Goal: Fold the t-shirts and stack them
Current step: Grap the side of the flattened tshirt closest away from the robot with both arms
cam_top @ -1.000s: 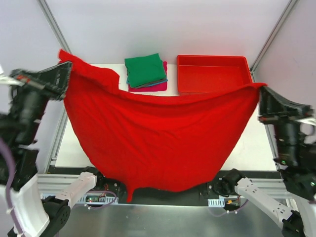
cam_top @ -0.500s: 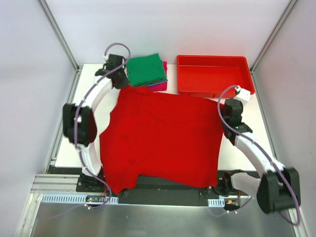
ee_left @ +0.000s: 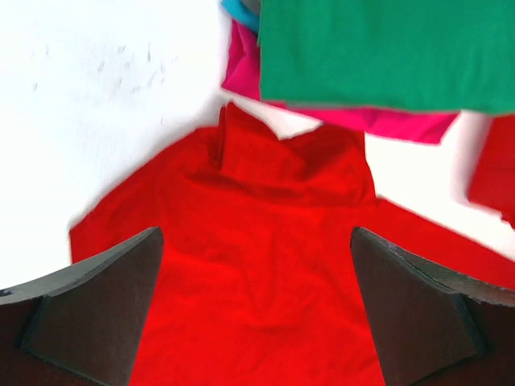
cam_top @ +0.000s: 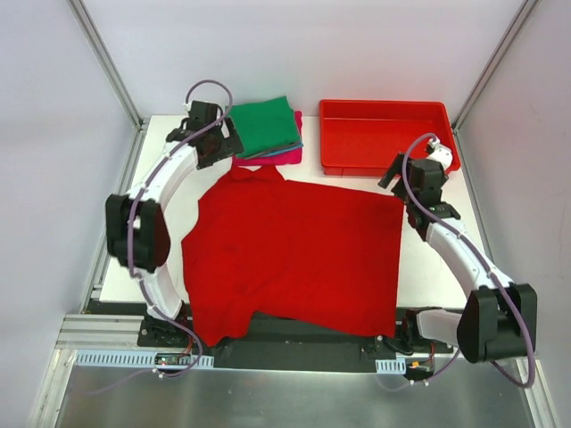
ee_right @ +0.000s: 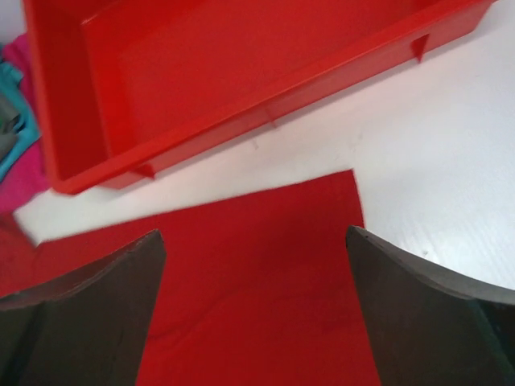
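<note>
A large bright red t-shirt (cam_top: pixel 294 254) lies spread flat on the white table (cam_top: pixel 446 267), its near edge hanging over the front. My left gripper (cam_top: pixel 223 147) hovers open above the shirt's far left corner (ee_left: pixel 273 161), nothing between its fingers (ee_left: pixel 96 305). Open too is my right gripper (cam_top: pixel 403 176), over the far right corner (ee_right: pixel 322 209). Just right of the left gripper sits a folded stack: a green t-shirt (cam_top: pixel 261 125) on top, teal-blue (ee_left: pixel 237 12) and magenta-pink (cam_top: pixel 284 158) ones under it.
A rigid red plastic bin (cam_top: pixel 384 135) stands at the back right, just beyond the right gripper. Slanted metal frame posts (cam_top: pixel 105 62) rise at both back corners. Bare white table shows at the left (cam_top: pixel 161 232) and right of the red shirt.
The red shirt, held up stretched between both shut grippers, was swung down flat on the table. Both grippers have since opened and let go of its far corners.
</note>
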Robot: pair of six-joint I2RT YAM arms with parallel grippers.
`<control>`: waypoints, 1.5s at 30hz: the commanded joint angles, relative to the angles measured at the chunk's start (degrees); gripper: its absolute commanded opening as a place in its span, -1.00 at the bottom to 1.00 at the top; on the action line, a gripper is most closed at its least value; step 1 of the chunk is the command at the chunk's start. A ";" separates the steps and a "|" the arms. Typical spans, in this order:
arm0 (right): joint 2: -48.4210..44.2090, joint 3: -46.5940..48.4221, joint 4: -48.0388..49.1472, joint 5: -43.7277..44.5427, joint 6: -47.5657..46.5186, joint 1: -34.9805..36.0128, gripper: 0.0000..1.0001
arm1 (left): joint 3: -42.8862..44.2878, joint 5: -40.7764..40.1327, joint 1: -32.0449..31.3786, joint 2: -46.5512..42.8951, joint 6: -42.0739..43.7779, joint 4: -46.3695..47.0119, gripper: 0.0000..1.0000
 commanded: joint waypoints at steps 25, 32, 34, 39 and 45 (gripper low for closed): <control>29.03 9.59 -15.60 -25.49 0.46 -5.34 0.92 | -20.95 10.10 1.44 0.04 -3.11 2.89 0.98; 35.63 18.91 -16.30 -25.59 -1.73 -6.57 0.92 | -18.05 10.71 3.46 3.74 -3.02 2.97 0.98; 35.90 20.32 -16.30 -25.06 -2.52 -6.58 0.92 | -17.69 11.41 3.46 3.83 -2.76 2.97 0.98; 32.13 21.12 -17.27 -23.92 -3.49 -6.49 0.92 | -17.25 13.17 3.46 2.08 -1.88 2.89 0.98; 21.42 14.81 -20.34 -20.76 -4.19 -6.14 0.92 | -23.83 14.76 3.38 -8.27 -3.19 2.36 0.98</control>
